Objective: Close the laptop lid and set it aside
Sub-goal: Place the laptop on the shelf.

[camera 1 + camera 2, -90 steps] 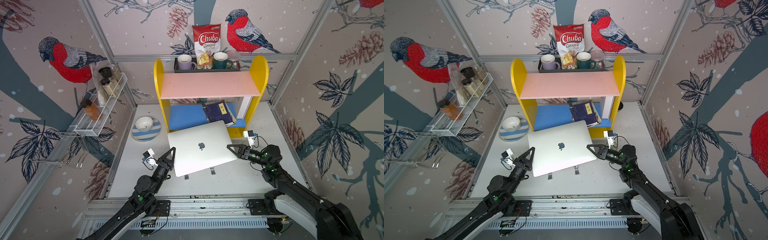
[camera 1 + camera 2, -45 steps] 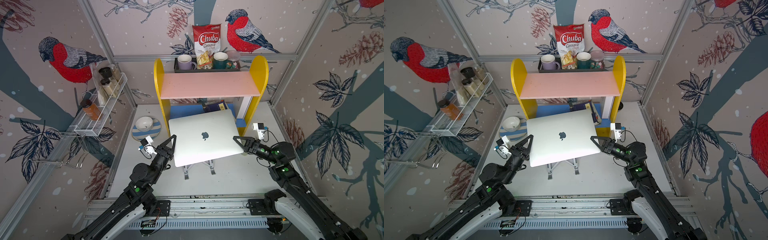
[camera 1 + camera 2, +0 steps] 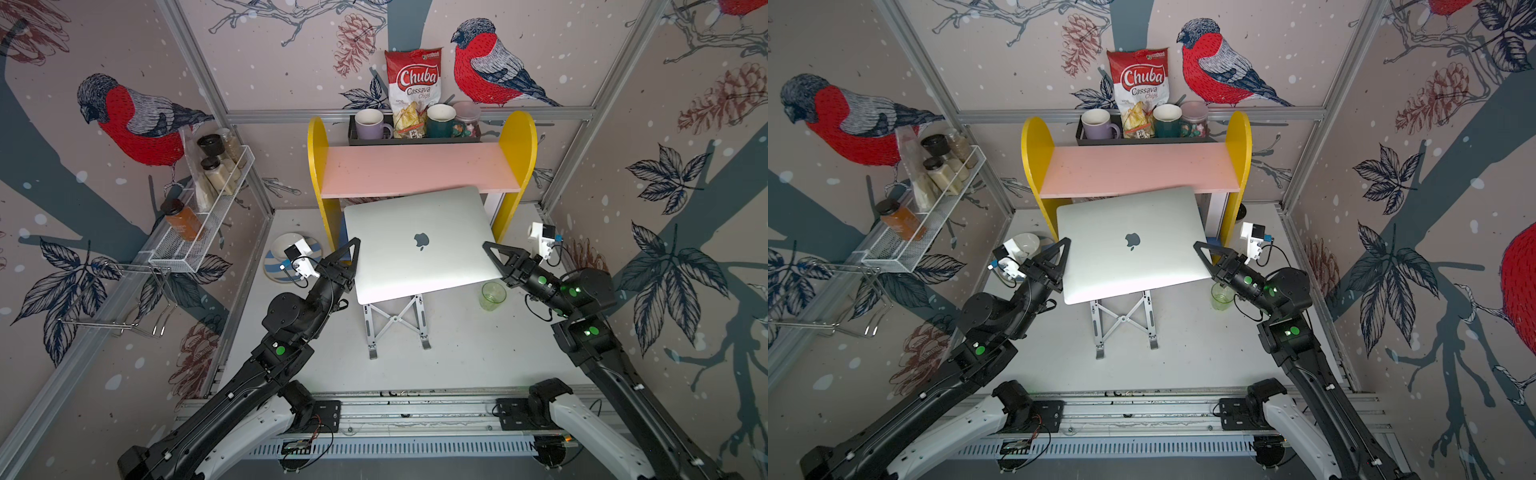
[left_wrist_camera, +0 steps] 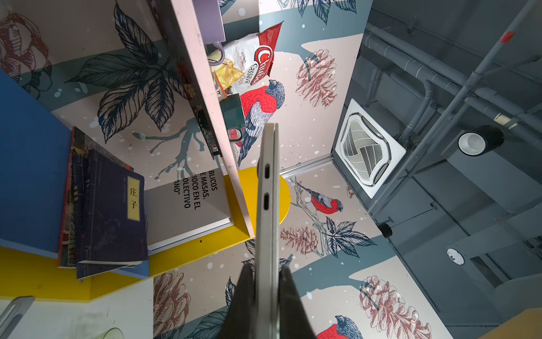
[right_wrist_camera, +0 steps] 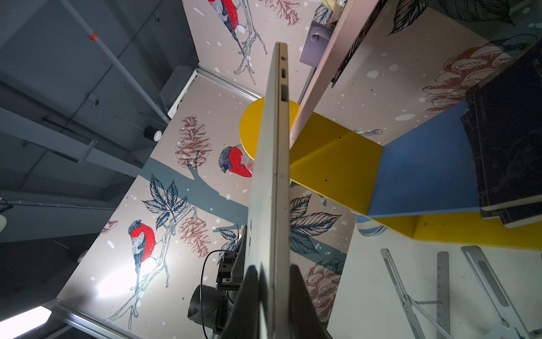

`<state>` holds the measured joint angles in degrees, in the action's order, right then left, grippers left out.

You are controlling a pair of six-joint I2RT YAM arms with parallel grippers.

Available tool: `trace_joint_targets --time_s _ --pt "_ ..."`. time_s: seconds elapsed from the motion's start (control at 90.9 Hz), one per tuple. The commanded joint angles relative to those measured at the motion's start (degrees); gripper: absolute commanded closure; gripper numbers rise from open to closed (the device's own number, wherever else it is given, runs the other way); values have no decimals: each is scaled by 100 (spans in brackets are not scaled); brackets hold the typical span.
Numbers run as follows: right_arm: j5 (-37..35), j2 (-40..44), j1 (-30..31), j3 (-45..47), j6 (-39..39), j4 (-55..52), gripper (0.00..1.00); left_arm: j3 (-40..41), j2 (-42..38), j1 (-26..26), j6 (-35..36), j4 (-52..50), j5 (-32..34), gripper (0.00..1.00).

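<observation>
The laptop (image 3: 415, 266), lid (image 3: 1129, 224) closed, is held aloft over the stand (image 3: 395, 320). It is pinched at each side edge by the left gripper (image 3: 355, 259) and right gripper (image 3: 490, 254), both clamped narrowly on it. Slippage is risked, since smooth thin metal is gripped by narrow black fingers (image 4: 243, 296). The nearby pink shelf (image 3: 415, 170) could be struck, or the green glass (image 3: 493, 296) toppled.

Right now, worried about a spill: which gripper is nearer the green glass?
Right. The right gripper, clamped on the laptop, sits close by the green glass; the left gripper clamps the opposite edge, far across the laptop.
</observation>
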<state>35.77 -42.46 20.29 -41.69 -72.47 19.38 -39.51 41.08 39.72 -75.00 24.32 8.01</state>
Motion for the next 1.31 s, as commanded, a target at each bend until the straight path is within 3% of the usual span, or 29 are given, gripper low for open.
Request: trace_joint_targets --time_s 0.0,0.726,1.079,1.299 --pt "686 -62 74 -196 9 -235 100 -301 272 -131 -116 182 -550 100" --pt "142 -1075 -89 -1350 -685 -918 100 -1612 2171 -738 -1233 858 -939 100" --pt "43 -1347 -387 -1440 -1013 -823 100 -2143 2884 -774 -1331 1047 -1001 100" --pt "-66 -1410 -548 -1499 -1211 -817 100 -2112 2975 -802 -1395 1186 -869 67"
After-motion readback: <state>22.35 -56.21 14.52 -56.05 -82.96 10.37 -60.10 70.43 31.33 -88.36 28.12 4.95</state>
